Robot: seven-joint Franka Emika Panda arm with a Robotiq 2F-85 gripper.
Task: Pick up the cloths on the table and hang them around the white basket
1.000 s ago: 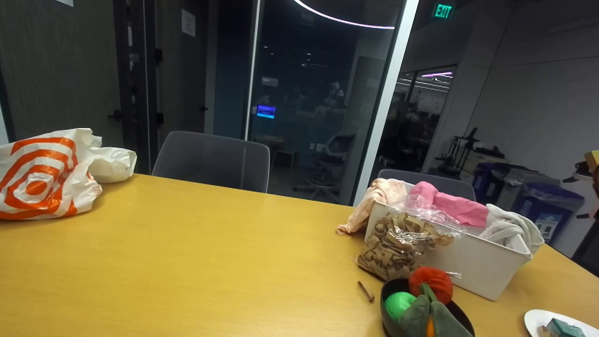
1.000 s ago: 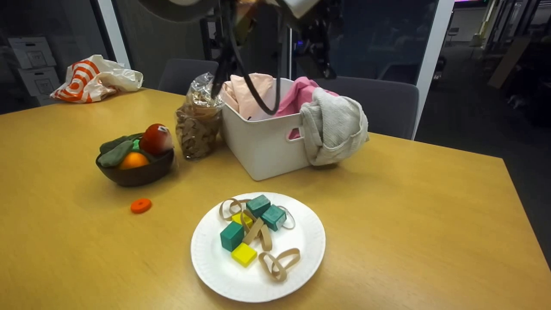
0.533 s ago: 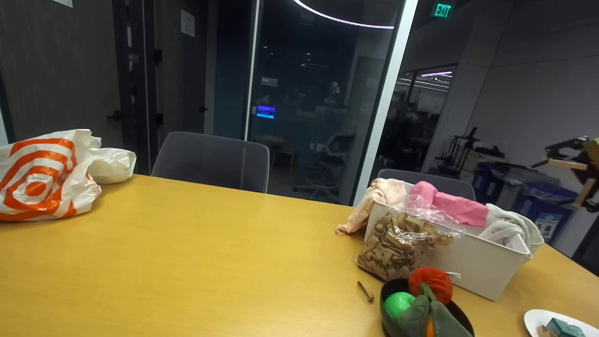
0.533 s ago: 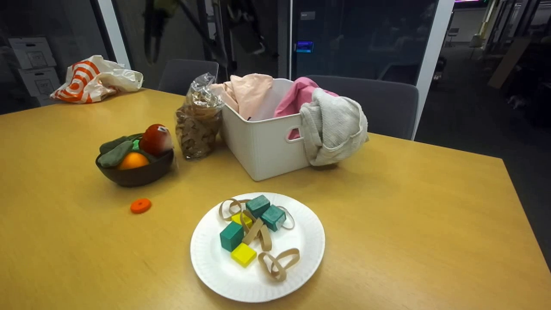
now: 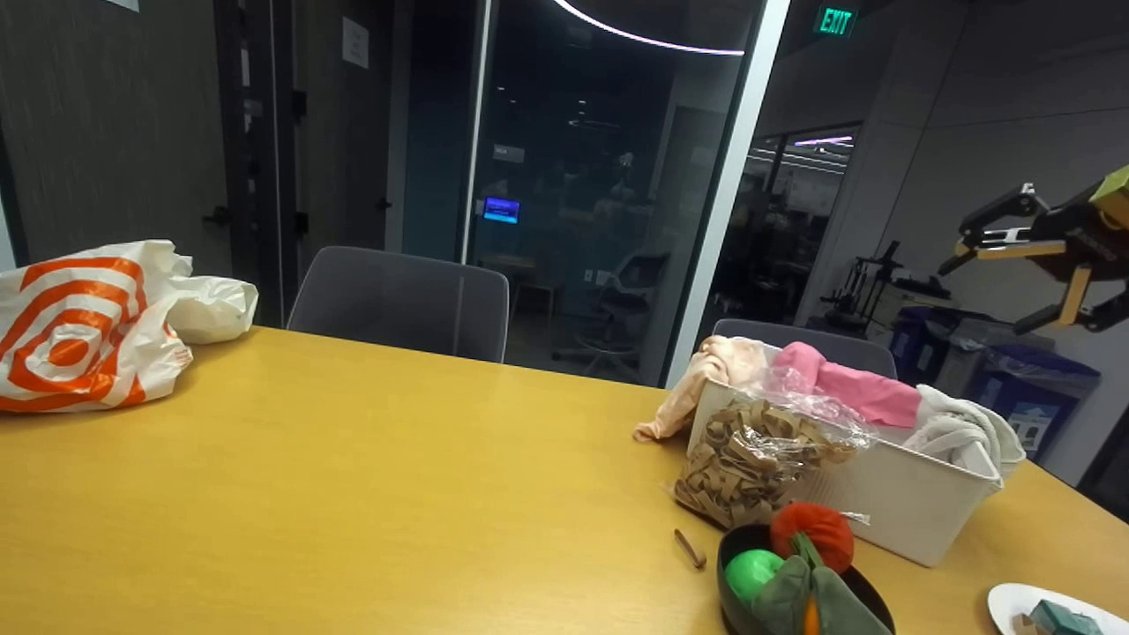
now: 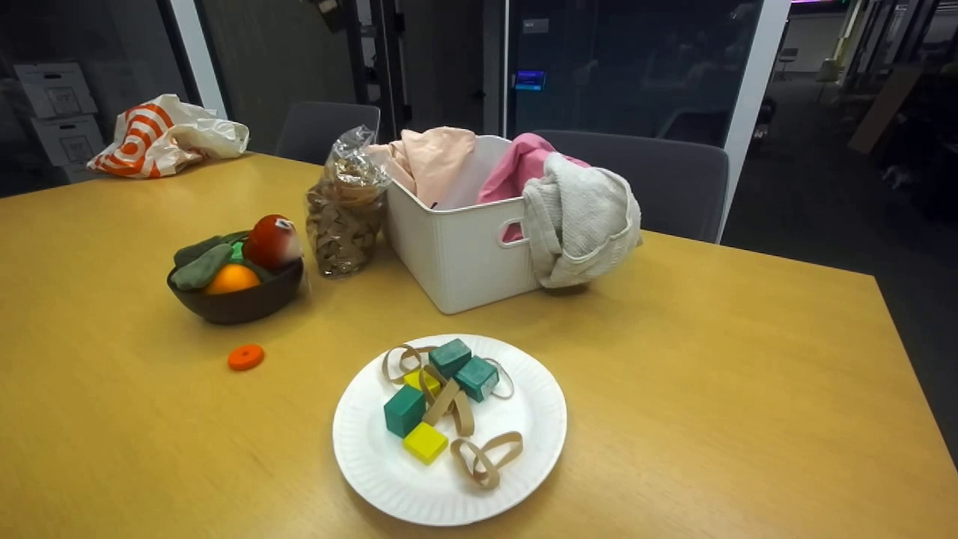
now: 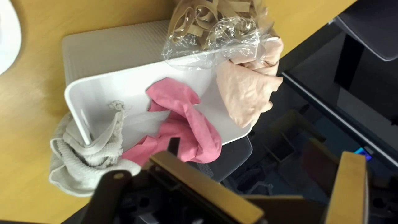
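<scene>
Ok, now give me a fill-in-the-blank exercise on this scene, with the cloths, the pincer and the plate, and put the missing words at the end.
1. In the wrist view, the middle cloth on the white basket, between the peach cloth and the grey cloth, is ____ in colour.
2. In an exterior view, the pincer is not shut but ____.
3. The plate bears three green blocks and ____ yellow blocks.

Missing words: pink; open; two.

Bright table [image 5: 388, 485], dim glass [image 5: 609, 132] behind
</scene>
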